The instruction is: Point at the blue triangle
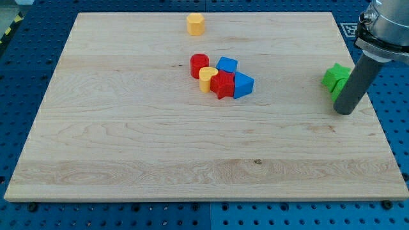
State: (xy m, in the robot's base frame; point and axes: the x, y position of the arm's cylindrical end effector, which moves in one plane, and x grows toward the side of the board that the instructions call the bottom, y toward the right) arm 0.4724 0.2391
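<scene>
Dark rod (353, 84) covering the right side of a green block (334, 78) so its shape cannot be made out, arm body cut off by the view's top right corner, red block (223, 84) partly overlapping the blue triangle (243, 85) behind it

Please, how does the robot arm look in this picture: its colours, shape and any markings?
I end in a straight, dark grey cylindrical rod; my tip is its plain, flat lower end. Above it sits a wider silver metal collar with a dark band. No cables or markings show.
</scene>
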